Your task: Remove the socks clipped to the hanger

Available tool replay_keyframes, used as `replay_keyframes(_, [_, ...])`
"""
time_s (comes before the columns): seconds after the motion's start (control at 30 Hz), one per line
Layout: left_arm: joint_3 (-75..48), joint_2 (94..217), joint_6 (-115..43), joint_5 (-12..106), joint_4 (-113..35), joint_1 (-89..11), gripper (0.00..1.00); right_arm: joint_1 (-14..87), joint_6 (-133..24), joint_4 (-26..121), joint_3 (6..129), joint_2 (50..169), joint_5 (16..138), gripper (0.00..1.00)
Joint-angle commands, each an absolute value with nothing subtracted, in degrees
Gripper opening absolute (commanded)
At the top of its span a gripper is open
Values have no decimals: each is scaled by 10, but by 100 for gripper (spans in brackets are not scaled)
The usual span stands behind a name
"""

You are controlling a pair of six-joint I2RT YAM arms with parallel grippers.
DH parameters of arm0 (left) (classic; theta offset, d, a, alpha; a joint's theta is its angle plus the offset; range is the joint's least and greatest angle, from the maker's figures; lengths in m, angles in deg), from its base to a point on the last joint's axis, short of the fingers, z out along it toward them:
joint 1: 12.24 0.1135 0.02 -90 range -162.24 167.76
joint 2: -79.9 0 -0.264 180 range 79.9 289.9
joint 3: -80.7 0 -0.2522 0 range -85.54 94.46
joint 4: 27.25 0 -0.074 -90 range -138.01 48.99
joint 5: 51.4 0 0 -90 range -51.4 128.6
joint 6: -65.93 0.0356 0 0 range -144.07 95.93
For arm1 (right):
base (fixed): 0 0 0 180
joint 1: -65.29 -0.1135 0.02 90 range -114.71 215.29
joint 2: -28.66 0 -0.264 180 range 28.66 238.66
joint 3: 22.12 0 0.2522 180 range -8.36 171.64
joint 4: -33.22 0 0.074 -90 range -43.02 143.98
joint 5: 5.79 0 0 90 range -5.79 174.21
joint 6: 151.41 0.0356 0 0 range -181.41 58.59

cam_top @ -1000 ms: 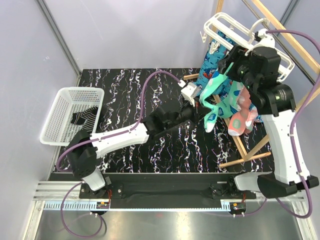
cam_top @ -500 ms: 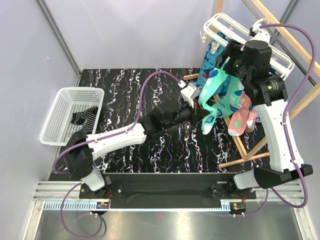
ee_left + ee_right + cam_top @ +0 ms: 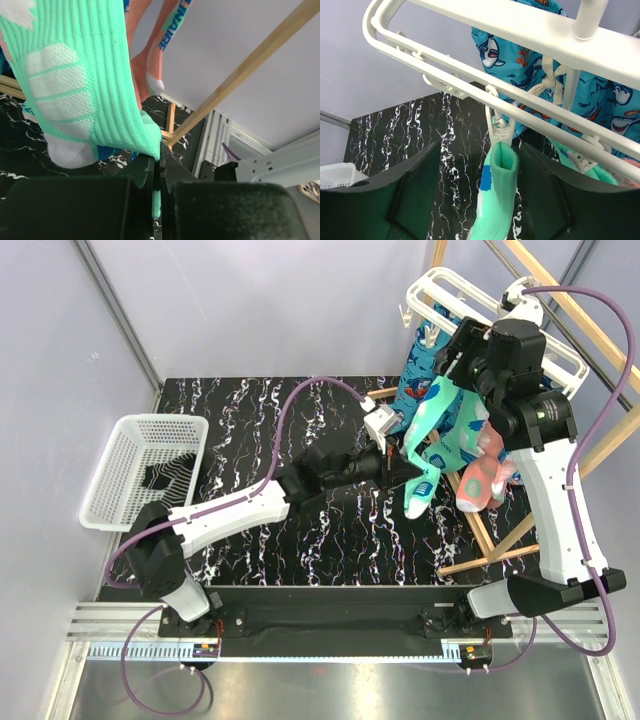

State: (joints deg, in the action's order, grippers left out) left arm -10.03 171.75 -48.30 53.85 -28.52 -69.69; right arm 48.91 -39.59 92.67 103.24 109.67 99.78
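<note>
Black tabletop (image 3: 330, 540) with white marbling, grey walls around. Near left sits a white perforated plastic basket (image 3: 118, 455) with one dark striped sock (image 3: 165, 478) inside.

Left arm is stretched low and long toward right of centre. The left gripper (image 3: 156, 180) is clamped on the lower edge of the mint-green sock (image 3: 85, 75). Only the left wrist view shows the ribbed knit pinched between the black fingers; the overhead view is too coarse for that.

Right arm stands upright, elbow high, wrist turned toward the hanger (image 3: 450, 285). The right gripper (image 3: 480, 190) is spread wide, straddling the white clip (image 3: 501, 131) that bites the mint sock's cuff. There is a gap on both sides and nothing is grasped; the right wrist view alone shows this.

Hanger is made of white plastic bars and hangs at far right by the light wooden frame (image 3: 560, 300). Also hanging beneath it are a blue shark-print garment (image 3: 520, 65) and a salmon-pink sock (image 3: 480, 475).
</note>
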Motion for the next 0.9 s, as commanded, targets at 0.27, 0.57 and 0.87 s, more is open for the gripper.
replay_keyframes(0.27, [-74,1677,-504,610,-261,-683,0,489,-413,907,1070,1122,1052,71])
replay_keyframes(0.57, [-71,1677,-506,623,-260,-682,0,489,-428,877,1063,1131,1069,63])
replay_keyframes(0.87, [-71,1674,-504,624,-261,-683,0,489,-424,849,1047,1127,1096,46])
